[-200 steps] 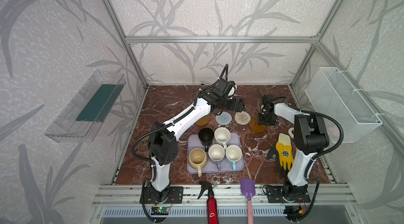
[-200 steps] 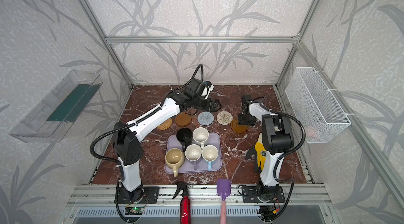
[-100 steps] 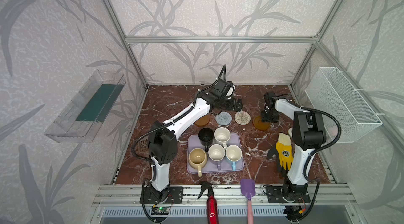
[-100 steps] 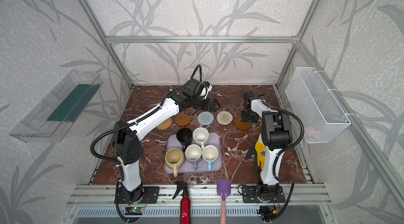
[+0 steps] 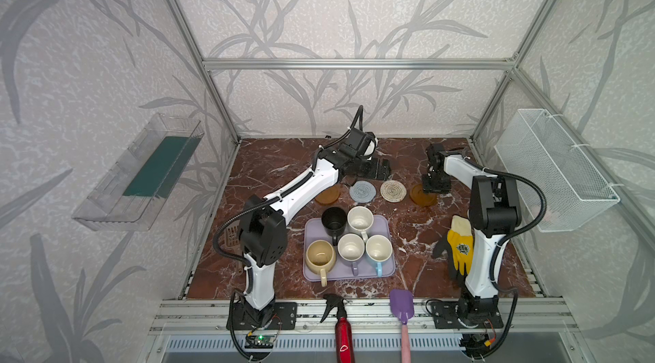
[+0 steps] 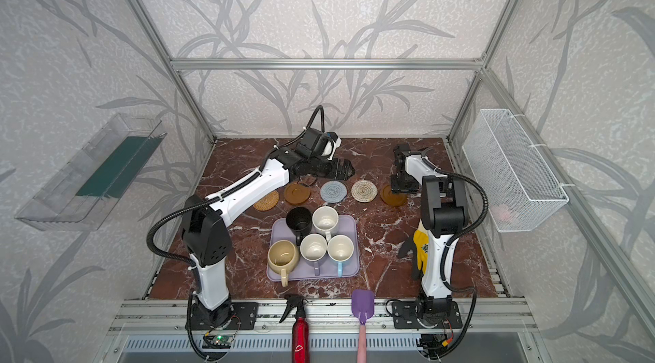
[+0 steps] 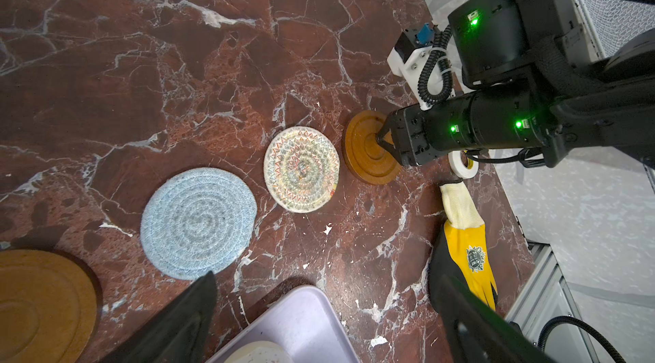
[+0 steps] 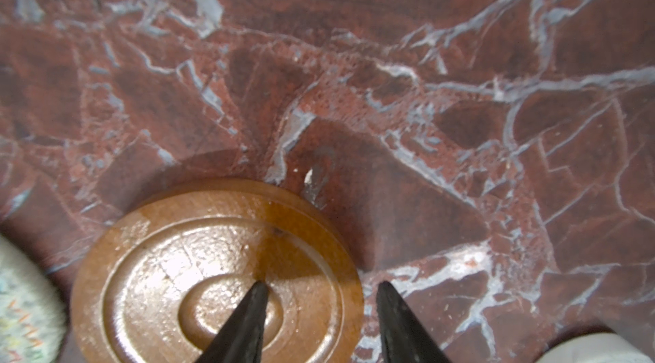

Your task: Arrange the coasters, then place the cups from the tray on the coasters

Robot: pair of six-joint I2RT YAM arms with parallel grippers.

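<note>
Five coasters lie in a row behind the tray: golden rattan (image 6: 266,200), amber (image 6: 297,193), grey-blue (image 6: 333,191), cream spiral (image 6: 364,190) and a second amber one (image 6: 392,195). My right gripper (image 8: 323,286) points down at that last coaster (image 8: 212,265), open, with one fingertip on its centre and the other on the table past its rim. My left gripper (image 5: 381,169) hovers wide open behind the row, holding nothing. The lavender tray (image 5: 388,269) carries the black (image 5: 334,220), speckled white (image 5: 360,217), cream-yellow (image 5: 320,255), lavender (image 5: 351,248) and light blue (image 5: 378,249) cups.
A white tape roll (image 7: 462,163) and a yellow glove (image 5: 459,249) lie by the right arm. A red spray bottle (image 5: 342,329) and a purple spatula (image 5: 401,302) sit at the front rail. A wire basket (image 5: 553,166) hangs on the right wall, a clear bin (image 5: 141,173) on the left.
The right gripper has slid the right amber coaster a little to the right and back, into line with the others, its jaws narrowing slightly. The left arm has barely moved.
</note>
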